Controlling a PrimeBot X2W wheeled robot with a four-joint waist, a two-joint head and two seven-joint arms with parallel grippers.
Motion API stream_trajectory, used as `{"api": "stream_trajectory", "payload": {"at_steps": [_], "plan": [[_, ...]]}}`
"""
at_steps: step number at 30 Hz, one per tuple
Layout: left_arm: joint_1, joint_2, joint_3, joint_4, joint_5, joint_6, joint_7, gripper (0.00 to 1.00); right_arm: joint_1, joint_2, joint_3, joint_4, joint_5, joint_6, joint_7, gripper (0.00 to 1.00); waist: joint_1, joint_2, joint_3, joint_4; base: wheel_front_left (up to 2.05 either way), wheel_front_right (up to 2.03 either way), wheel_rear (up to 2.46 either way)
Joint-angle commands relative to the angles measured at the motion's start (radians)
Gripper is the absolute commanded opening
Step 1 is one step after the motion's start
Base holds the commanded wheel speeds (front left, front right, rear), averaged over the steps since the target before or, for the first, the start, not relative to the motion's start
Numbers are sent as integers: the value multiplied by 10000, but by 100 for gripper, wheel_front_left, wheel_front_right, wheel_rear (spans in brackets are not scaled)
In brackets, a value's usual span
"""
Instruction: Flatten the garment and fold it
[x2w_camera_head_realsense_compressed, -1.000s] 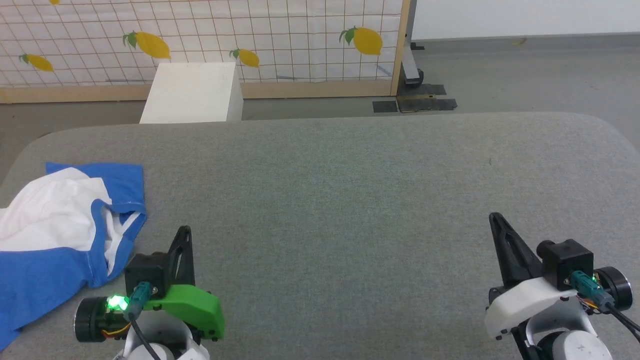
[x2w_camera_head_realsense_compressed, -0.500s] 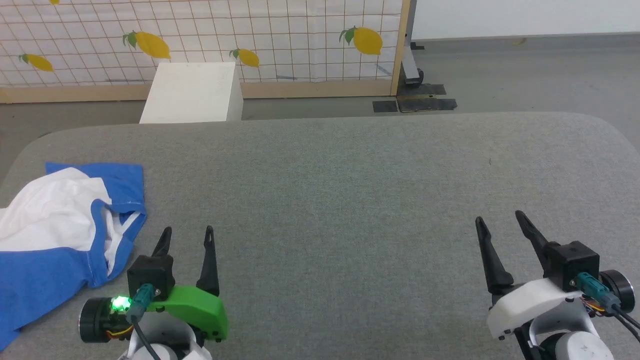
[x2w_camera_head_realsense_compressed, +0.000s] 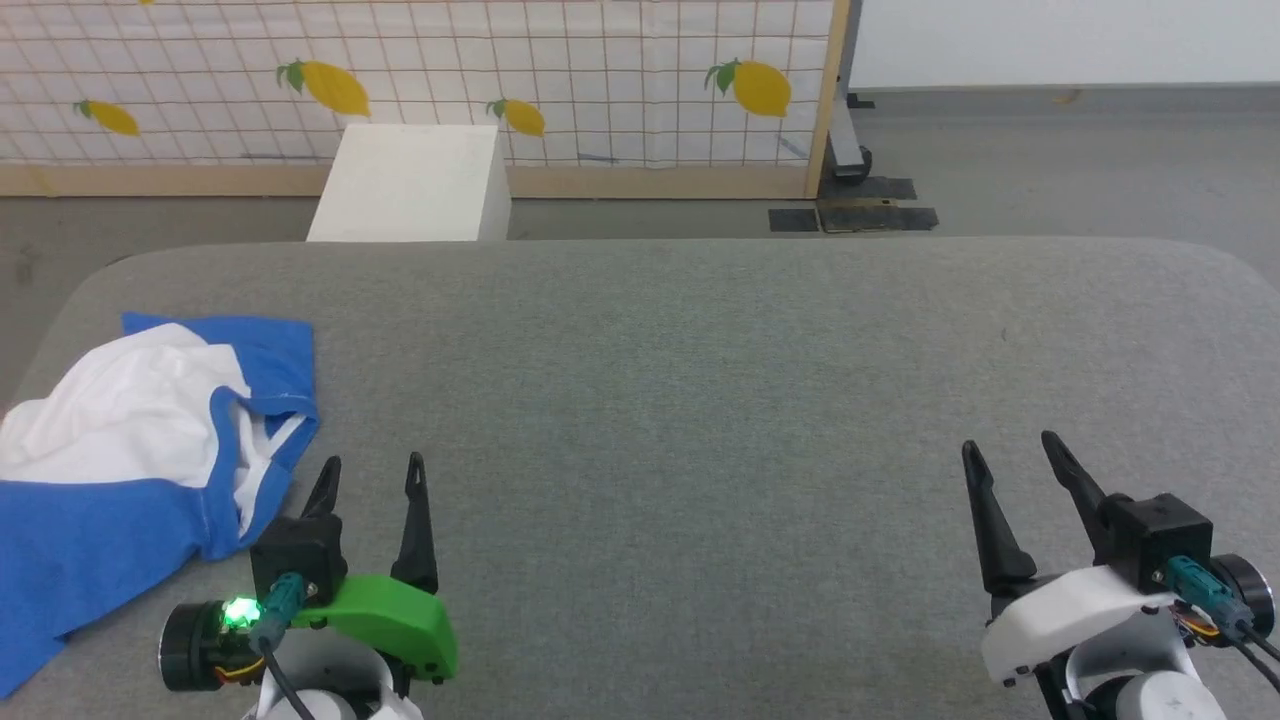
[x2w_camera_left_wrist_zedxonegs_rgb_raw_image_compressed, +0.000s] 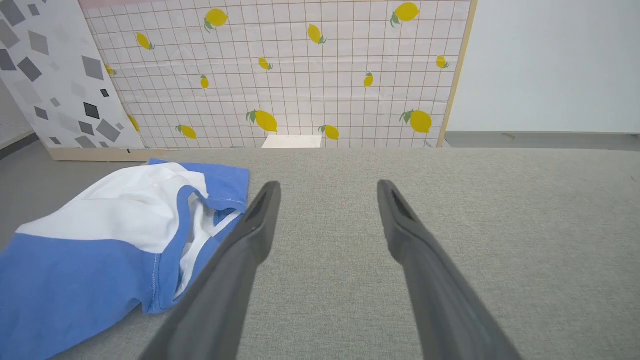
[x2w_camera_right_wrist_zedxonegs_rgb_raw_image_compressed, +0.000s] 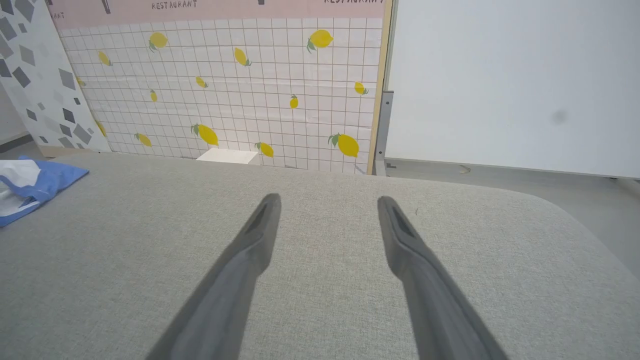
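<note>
head view
- bench (x2w_camera_head_realsense_compressed: 700, 380): grey fabric-covered top with rounded far corners; bare across its middle and right.
- garment (x2w_camera_head_realsense_compressed: 130, 440): crumpled heap, not flattened, at the bench's left edge, partly cut off by the picture's left side. its long axis runs on a slant from the far part of the left edge toward the near-left corner. white body cloth is bunched on top, a blue flap lies at the far end, and a broad blue part lies at the near end. a blue-edged opening faces the bench's middle.
- left gripper (x2w_camera_head_realsense_compressed: 374, 460): near edge, left of centre, over the bench top; jaws spread, nothing between them. its left finger is just beside the garment's near-right border; contact cannot be told.
- right gripper (x2w_camera_head_realsense_compressed: 1008, 442): near edge, toward the near-right corner; jaws spread and empty, well apart from the garment.
- white box (x2w_camera_head_realsense_compressed: 410, 185): on the floor (x2w_camera_head_realsense_compressed: 1050, 150) beyond the far edge, before a lemon-print panel (x2w_camera_head_realsense_compressed: 600, 80).

left wrist view
- left gripper (x2w_camera_left_wrist_zedxonegs_rgb_raw_image_compressed: 327, 184): fingers parted over bare grey cloth.
- garment (x2w_camera_left_wrist_zedxonegs_rgb_raw_image_compressed: 100, 235): beside the left finger, blue part nearest the camera, white above it.

right wrist view
- right gripper (x2w_camera_right_wrist_zedxonegs_rgb_raw_image_compressed: 327, 198): fingers parted over bare bench.
- garment (x2w_camera_right_wrist_zedxonegs_rgb_raw_image_compressed: 35, 180): a blue and white corner of it shows far off at the left edge.
</note>
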Motion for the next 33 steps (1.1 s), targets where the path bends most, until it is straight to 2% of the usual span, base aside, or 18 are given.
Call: {"api": "stream_trajectory", "payload": {"at_steps": [1,33], "plan": [[116,46,4,39,-121,54,-133,100,180,7,-35,75,81,-3,-120,100,0,0,-33,159,0,0,0],[647,282,98,-35,-704,564,-785,100,431,12,-68,678,662,-7,-784,100,0,0,-206,2910,0,0,0]]}}
